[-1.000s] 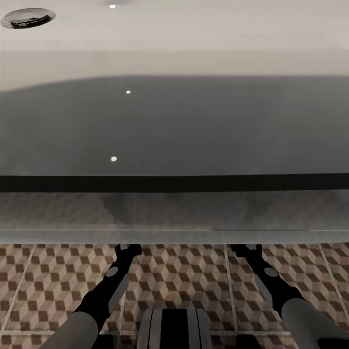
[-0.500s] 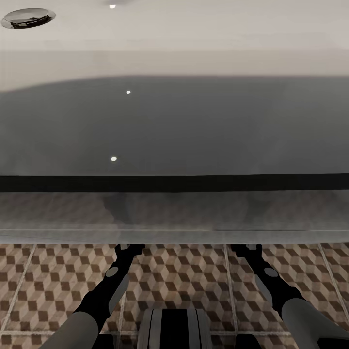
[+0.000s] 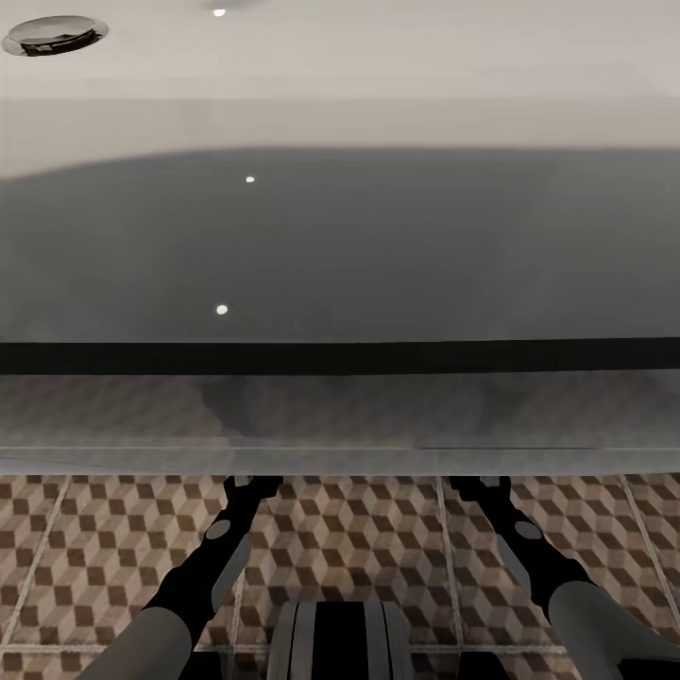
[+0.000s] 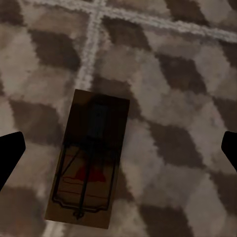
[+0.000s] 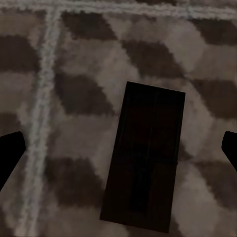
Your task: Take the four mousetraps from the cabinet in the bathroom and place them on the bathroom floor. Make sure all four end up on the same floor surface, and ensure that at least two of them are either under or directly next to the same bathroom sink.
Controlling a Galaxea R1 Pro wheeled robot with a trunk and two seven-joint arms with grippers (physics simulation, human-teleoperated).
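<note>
In the left wrist view a tan mousetrap (image 4: 89, 163) with black wire and a red spot lies flat on the cube-patterned bathroom floor (image 4: 173, 89). My left gripper (image 4: 118, 150) hangs open above it, fingertips (image 4: 10, 153) wide apart and touching nothing. The right wrist view has a second mousetrap (image 5: 145, 158), dark in shadow, flat on the floor (image 5: 74, 98) under my open right gripper (image 5: 118, 153). In the head view both forearms (image 3: 231, 529) (image 3: 510, 529) reach under a white basin's rim (image 3: 340, 458), which hides only the tips of the grippers. The cabinet is out of view.
The large white basin (image 3: 378, 123) with a metal drain (image 3: 55, 34) spans the whole head view ahead; I cannot tell whether it is the sink. A dark band (image 3: 340, 357) runs below its edge. Patterned floor tiles (image 3: 378, 538) lie between it and my base (image 3: 340, 637).
</note>
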